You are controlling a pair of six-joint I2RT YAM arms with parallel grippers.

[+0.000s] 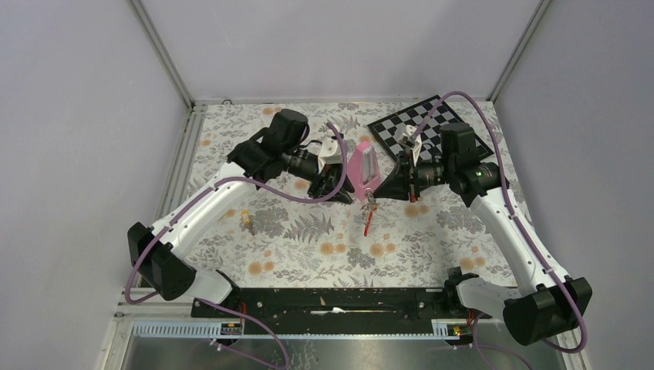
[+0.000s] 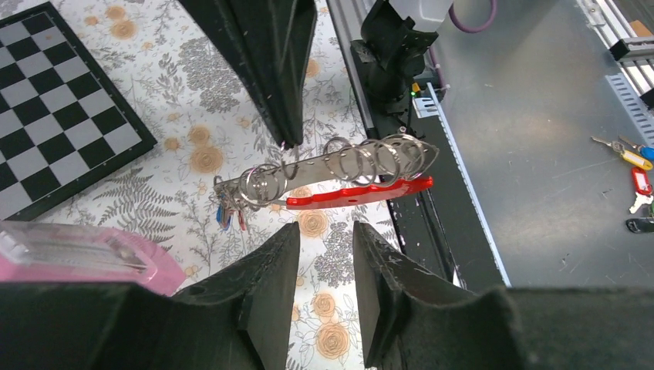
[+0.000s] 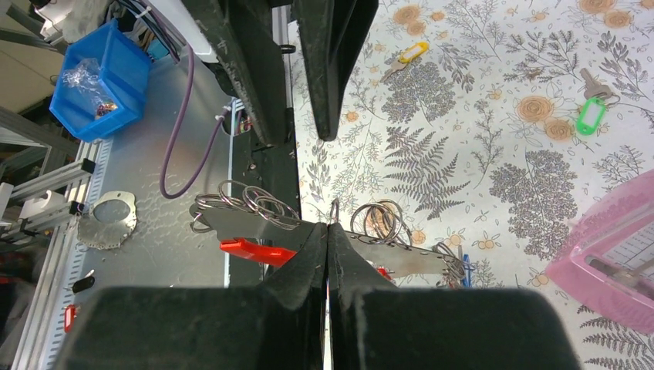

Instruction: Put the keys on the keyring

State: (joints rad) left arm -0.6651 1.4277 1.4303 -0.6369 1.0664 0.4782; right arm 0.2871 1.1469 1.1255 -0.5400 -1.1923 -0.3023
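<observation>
Keyring (image 3: 409,259) crosswise in right tool (image 3: 329,227), pinched mid-length

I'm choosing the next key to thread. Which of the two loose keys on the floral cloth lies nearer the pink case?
The green-tagged key, which lies close to the pink case. The yellow-tagged key lies much farther away.

A robotics lab: aluminium-framed enclosure (image 1: 160,54), blue parts bin (image 3: 100,85).

No legible text or markings.
</observation>
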